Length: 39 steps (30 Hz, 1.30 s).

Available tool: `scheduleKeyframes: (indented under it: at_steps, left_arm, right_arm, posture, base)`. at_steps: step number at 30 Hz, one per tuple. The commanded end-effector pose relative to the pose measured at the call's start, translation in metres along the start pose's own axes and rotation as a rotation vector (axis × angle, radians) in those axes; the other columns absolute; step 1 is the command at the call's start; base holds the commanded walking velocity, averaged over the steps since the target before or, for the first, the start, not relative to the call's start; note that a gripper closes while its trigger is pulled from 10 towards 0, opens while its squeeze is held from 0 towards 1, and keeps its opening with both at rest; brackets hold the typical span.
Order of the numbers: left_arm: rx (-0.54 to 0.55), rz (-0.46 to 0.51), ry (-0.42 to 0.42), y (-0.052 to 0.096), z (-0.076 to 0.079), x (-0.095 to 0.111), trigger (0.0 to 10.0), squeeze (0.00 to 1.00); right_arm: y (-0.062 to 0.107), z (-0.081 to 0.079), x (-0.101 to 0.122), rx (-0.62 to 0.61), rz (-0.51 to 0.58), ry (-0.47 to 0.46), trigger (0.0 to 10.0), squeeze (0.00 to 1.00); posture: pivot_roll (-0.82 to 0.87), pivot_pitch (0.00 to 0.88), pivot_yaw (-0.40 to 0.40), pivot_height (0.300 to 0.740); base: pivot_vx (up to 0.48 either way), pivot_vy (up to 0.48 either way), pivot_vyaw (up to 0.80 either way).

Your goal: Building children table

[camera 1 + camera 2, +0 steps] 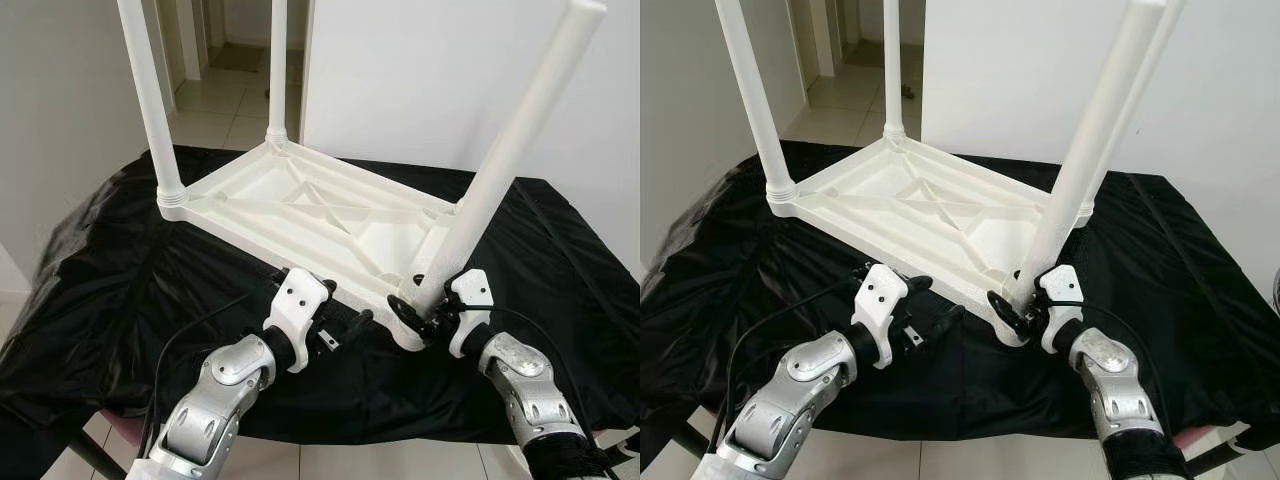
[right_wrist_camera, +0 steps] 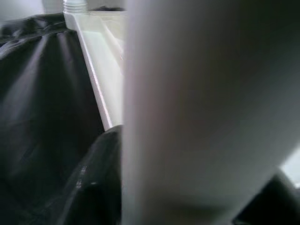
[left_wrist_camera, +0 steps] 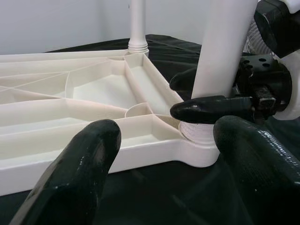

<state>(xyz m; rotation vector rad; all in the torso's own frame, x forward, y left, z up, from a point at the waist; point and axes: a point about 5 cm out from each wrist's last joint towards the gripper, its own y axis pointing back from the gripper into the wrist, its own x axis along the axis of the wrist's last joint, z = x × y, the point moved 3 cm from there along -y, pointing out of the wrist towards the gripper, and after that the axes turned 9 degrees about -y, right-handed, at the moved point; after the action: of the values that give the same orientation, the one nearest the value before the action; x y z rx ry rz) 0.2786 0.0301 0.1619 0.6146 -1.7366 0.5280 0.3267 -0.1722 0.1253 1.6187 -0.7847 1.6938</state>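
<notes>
A white plastic table top (image 1: 300, 205) lies upside down on a black cloth (image 1: 120, 270). White legs stand in its far left corner (image 1: 150, 100) and its back corner (image 1: 278, 70). My right gripper (image 1: 424, 301) is shut on the near right leg (image 1: 510, 160) just above its socket; that leg leans to the right. In the right wrist view the leg (image 2: 197, 103) is blurred, between dark fingers (image 2: 89, 183). My left gripper (image 1: 343, 305) is open and level with the table top's near edge (image 3: 140, 154), just left of that socket. Its two fingertips (image 3: 89, 150) stand wide apart with nothing between them.
The cloth covers a table whose front edge (image 1: 330, 440) is close to me. A white wall (image 1: 440, 80) rises behind on the right. A tiled corridor (image 1: 225, 100) opens at the back left. A black cable (image 1: 185, 335) trails from my left arm.
</notes>
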Motion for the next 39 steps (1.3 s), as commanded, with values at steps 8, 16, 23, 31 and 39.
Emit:
scheduleKeyframes:
  at_steps: [8,16,23,31,39]
  left_arm:
    - [-0.038,0.000,-0.004,-0.003,0.006,0.001,10.0,0.00]
    - [-0.041,-0.004,-0.002,-0.002,0.006,0.000,10.0,0.00]
    - [-0.047,-0.003,0.000,-0.002,0.009,0.000,10.0,0.00]
    - [-0.046,-0.004,-0.003,-0.003,0.010,0.000,10.0,0.00]
    - [-0.045,-0.001,0.001,-0.003,0.013,-0.001,10.0,0.00]
  right_arm:
    - [0.003,-0.003,-0.013,-0.039,-0.012,-0.037,0.0,0.00]
    - [0.006,0.007,-0.015,-0.246,0.019,-0.086,0.0,0.00]
    - [0.003,0.007,-0.013,-0.429,0.052,-0.120,0.0,0.00]
    - [0.006,0.010,-0.013,-0.669,0.078,-0.186,0.0,0.00]
    - [-0.006,-0.014,-0.018,-0.785,0.078,-0.297,0.0,0.00]
  posture:
    - [0.01,0.000,-0.052,0.740]
    - [0.02,0.000,-0.053,0.740]
    - [0.01,0.000,-0.050,0.740]
    - [0.02,0.000,-0.072,0.740]
    - [0.02,0.000,-0.078,0.740]
  base:
    - [0.000,0.000,0.00]
    - [0.000,0.000,0.00]
    - [0.000,0.000,0.00]
    - [0.000,0.000,0.00]
    - [0.000,0.000,0.00]
